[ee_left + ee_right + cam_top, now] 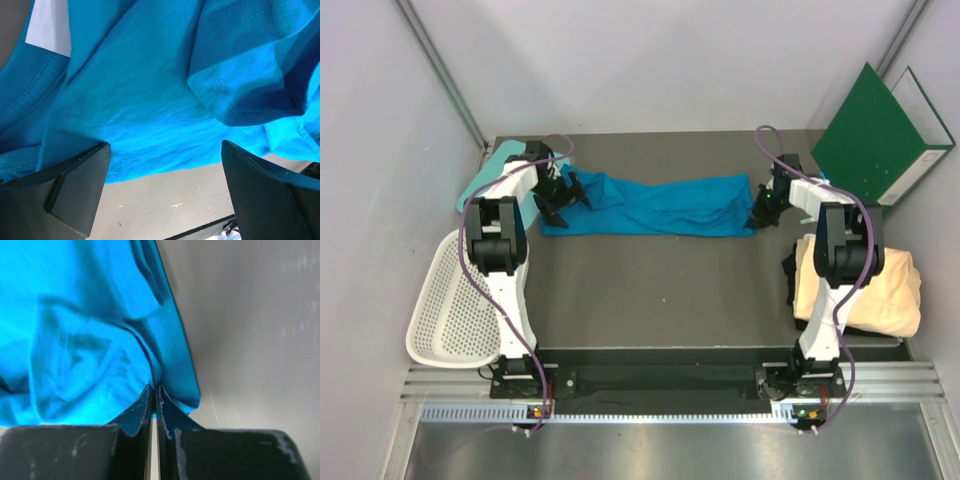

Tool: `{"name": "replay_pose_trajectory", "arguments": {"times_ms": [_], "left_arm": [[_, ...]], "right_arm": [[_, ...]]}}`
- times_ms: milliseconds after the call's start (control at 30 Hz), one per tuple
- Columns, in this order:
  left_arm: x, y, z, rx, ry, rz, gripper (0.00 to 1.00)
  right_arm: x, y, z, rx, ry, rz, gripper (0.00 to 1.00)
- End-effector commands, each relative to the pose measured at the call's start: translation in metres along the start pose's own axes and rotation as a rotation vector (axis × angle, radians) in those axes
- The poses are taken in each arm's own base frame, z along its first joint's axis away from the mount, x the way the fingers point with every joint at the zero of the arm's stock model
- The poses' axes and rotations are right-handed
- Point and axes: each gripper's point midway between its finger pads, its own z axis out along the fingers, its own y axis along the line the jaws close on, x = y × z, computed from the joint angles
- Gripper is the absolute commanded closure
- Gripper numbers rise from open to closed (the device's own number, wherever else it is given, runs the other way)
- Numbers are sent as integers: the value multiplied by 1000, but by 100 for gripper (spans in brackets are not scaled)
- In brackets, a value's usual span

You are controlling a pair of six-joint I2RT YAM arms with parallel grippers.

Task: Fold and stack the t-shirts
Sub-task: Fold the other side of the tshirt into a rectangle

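Observation:
The blue t-shirt (655, 205) lies stretched in a long band across the far part of the table. My left gripper (563, 196) is open at the shirt's left end; in the left wrist view (165, 150) its fingers (75, 185) stand wide apart over the shirt's hem (150, 165) and bare table. My right gripper (763, 212) is shut on the shirt's right end; in the right wrist view (155, 387) the jaws pinch a fold of blue cloth (100, 340). The cream-yellow t-shirt (880, 290) lies as a folded bundle at the right, by the right arm.
A white mesh basket (450, 305) hangs off the table's left edge. A teal board (490, 170) lies at the far left corner under the left arm. A green binder (875, 135) leans at the far right. Grey table (660, 290) lies in front of the blue shirt.

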Motion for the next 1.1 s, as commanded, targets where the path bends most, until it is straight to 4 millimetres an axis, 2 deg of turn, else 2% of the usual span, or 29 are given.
{"name": "replay_pose_trajectory", "arguments": {"times_ms": [0, 33, 233, 467, 700, 967, 1000, 1067], "left_arm": [[20, 65, 41, -220, 85, -14, 1], [20, 66, 41, -224, 87, -15, 1], [23, 69, 43, -237, 96, -17, 1], [22, 72, 42, -253, 102, -13, 1], [23, 79, 38, -291, 97, -12, 1], [30, 89, 41, -330, 115, -23, 1], [30, 89, 41, -332, 115, -25, 1], [30, 89, 42, -331, 114, -23, 1]], "right_arm": [[6, 4, -30, 19, -40, -46, 100], [6, 4, -36, 23, -53, -48, 100], [27, -12, -43, 66, -38, -28, 100], [44, -27, -36, 114, 5, -4, 100], [37, -43, -32, 195, -17, 10, 100], [12, -51, -44, 231, -105, 28, 100], [7, -63, -46, 246, -111, 58, 100], [7, -68, -43, 253, -101, 69, 100]]}}
